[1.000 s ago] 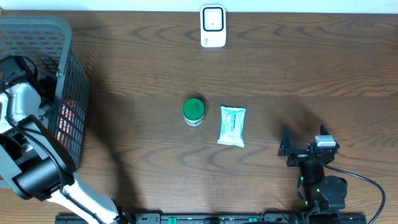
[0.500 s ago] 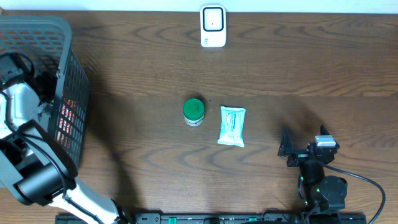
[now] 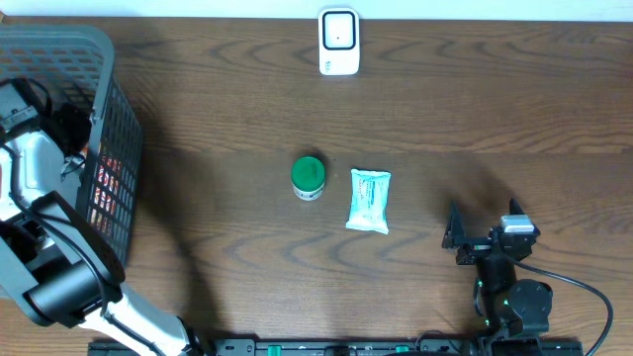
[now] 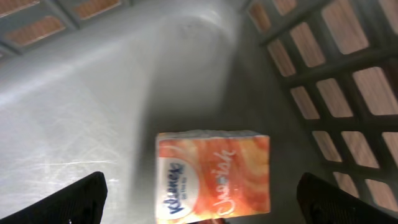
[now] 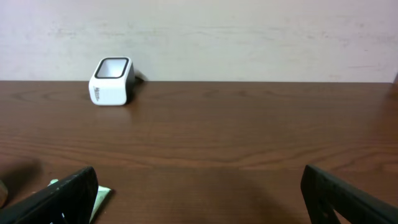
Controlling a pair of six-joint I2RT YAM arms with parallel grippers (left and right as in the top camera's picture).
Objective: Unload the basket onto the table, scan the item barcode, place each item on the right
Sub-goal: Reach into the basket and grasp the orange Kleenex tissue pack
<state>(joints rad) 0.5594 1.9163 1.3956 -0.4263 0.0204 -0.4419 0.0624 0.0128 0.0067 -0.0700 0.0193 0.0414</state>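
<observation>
**Station status: left gripper above tissue pack in basket**

1. Left gripper. The left gripper (image 4: 202, 202) is inside the grey basket (image 3: 59, 44) at the left edge of the table (image 3: 495, 109). Its jaws are spread wide and hold nothing. In the left wrist view, the two dark fingertips (image 4: 84, 199) appear at the lower corners, well apart.

2. Task item. An orange tissue pack (image 4: 212, 177) lies flat on the basket floor, close to the lattice side wall. Its printed face is up and shows a blue brand logo. The pack sits between the two fingertips, with a clear gap on each side. The frames do not show whether the gripper touches it from above.

3. Right gripper. The right gripper (image 5: 199, 193) is low over the near right part of the table. Its jaws are fully spread and empty. It faces the far edge.

4. Barcode scanner. The white barcode scanner (image 3: 338, 42) stands upright at the far centre edge of the table, well apart from both grippers.

5. Other items. A green-lidded jar (image 3: 309, 176) stands at the table centre. A white and teal packet (image 3: 370, 201) lies just to its right, not touching it.
</observation>
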